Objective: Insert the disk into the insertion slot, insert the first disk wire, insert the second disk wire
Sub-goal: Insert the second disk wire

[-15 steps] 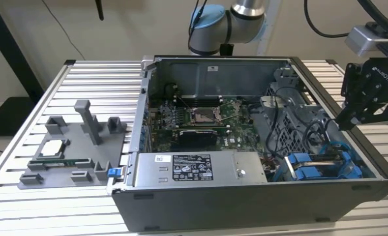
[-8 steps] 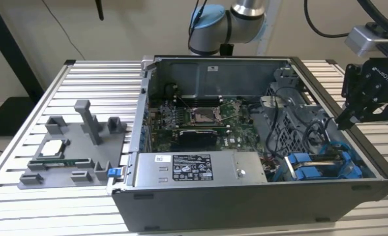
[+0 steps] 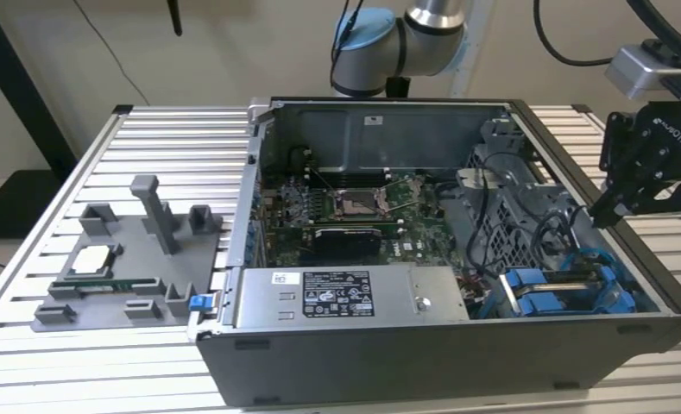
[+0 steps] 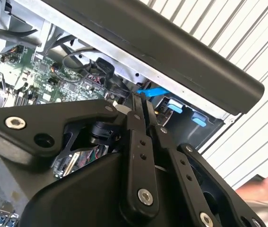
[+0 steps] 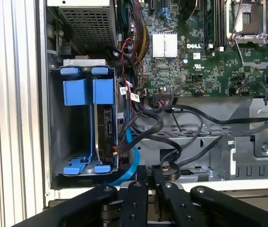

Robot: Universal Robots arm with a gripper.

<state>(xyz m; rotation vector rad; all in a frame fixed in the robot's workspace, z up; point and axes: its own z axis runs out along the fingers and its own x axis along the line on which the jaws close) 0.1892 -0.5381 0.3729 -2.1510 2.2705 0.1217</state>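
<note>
The disk (image 5: 108, 126) sits edge-on in its blue carrier inside the insertion slot (image 5: 58, 127), the grey bay with blue tabs (image 5: 84, 90) at its mouth. In the exterior view the same bay (image 3: 561, 289) lies in the case's near corner on the exterior view's right. A blue flat wire (image 5: 130, 158) curves out from under the bay, and black wires (image 5: 190, 142) run past it. I cannot tell whether either wire is plugged into the disk. My gripper (image 3: 608, 214) hangs above the case's right wall, fingers closed on a black wire that runs into the case. Its tips (image 5: 148, 171) are close to the blue wire.
The open computer case (image 3: 432, 362) stands on a slatted metal table (image 3: 167, 129). Inside are the motherboard (image 3: 352, 207), its CPU socket (image 5: 249, 21) and a silver labelled power-supply box (image 3: 340, 293). A grey fixture (image 3: 133, 259) with parts stands at the exterior view's left.
</note>
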